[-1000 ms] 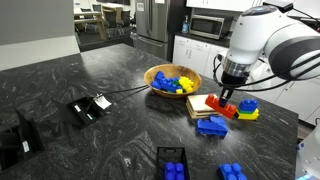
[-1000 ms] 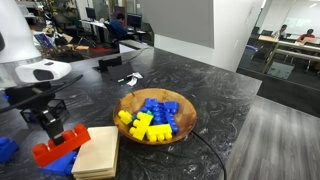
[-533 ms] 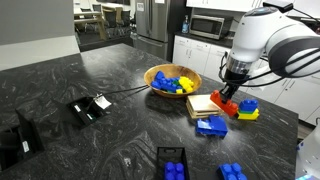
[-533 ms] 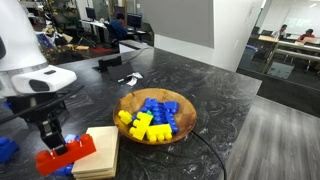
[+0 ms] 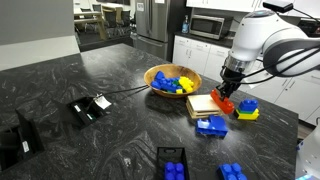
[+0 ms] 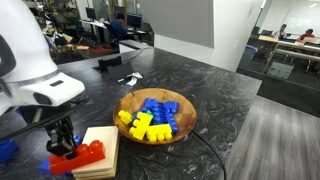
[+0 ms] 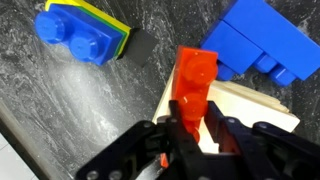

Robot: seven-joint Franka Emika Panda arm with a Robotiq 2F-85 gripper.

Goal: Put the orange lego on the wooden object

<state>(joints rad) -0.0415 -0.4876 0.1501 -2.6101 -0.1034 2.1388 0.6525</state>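
My gripper [image 7: 195, 130] is shut on the orange lego [image 7: 192, 88], an elongated orange-red studded brick. In the wrist view the brick hangs over the near edge of the wooden object [image 7: 255, 110], a flat pale square block. In both exterior views the gripper [image 5: 226, 92] [image 6: 66, 143] holds the lego [image 5: 222, 102] [image 6: 78, 156] low at the side of the wooden block [image 5: 201, 103] [image 6: 103, 148]. I cannot tell whether the lego touches the block.
A round wooden bowl [image 5: 172, 79] [image 6: 150, 116] with blue and yellow bricks stands beside the block. A blue brick [image 5: 211, 126] [image 7: 252, 45] lies next to the block. A yellow-and-blue stacked brick [image 5: 246, 109] [image 7: 82, 33] lies close by. More blue bricks [image 5: 173, 162] and black devices [image 5: 90, 107] lie on the dark counter.
My gripper has moved the orange lego toward the wooden block, from beside it to over its edge. The other bricks and the bowl have not moved.
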